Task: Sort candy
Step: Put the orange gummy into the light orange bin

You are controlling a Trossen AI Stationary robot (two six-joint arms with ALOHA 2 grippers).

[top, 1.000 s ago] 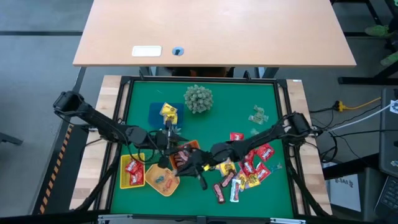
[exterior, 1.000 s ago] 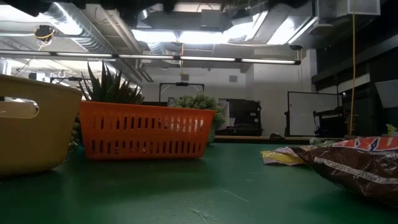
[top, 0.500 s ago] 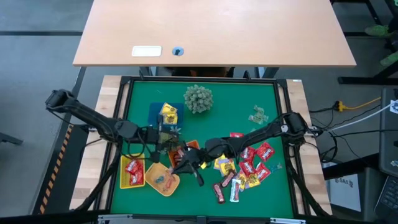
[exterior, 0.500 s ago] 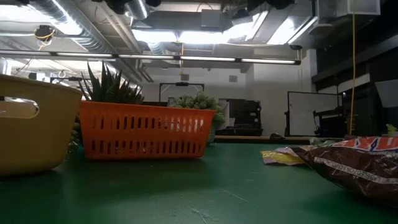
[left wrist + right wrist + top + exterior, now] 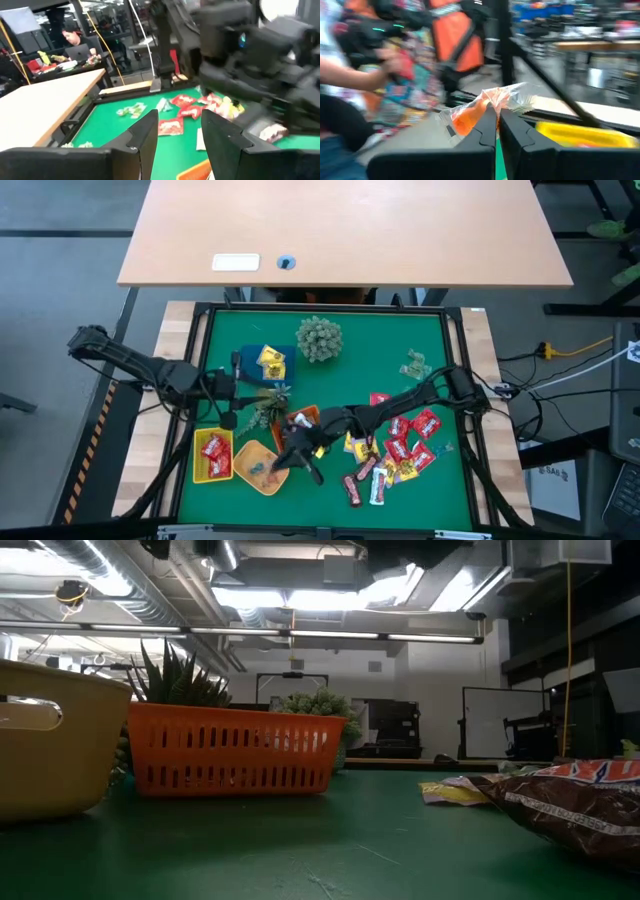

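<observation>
We looked down on the green bench (image 5: 420, 330) first: its far half carried only the spiky plant ball (image 5: 318, 338), a blue tray (image 5: 252, 360) with yellow packets, and a few greenish pieces (image 5: 415, 364), while most of the candy (image 5: 400, 448) lay heaped on the right arm's side, red and yellow packets mixed with dark bars.

Along the near left edge sat the yellow tray (image 5: 213, 456) holding red packets, a round orange dish (image 5: 258, 470) just beside it, and an orange basket (image 5: 303, 418) partly hidden under the right arm.

Both arms had shifted over the last second. The left arm had drawn back toward its own side, so the left tool (image 5: 226, 392) now hung near the blue tray, its fingers (image 5: 145, 137) spread with nothing between them. The right arm had reached further across, bringing the right tool (image 5: 497, 117) from above the basket to over the orange dish.

Its fingers were pressed together on an orange sweet in a clear wrapper (image 5: 485, 106), seen only in the right wrist view. We judged this piece ready for release into the dish, with the left arm cleared out of the way.
</observation>
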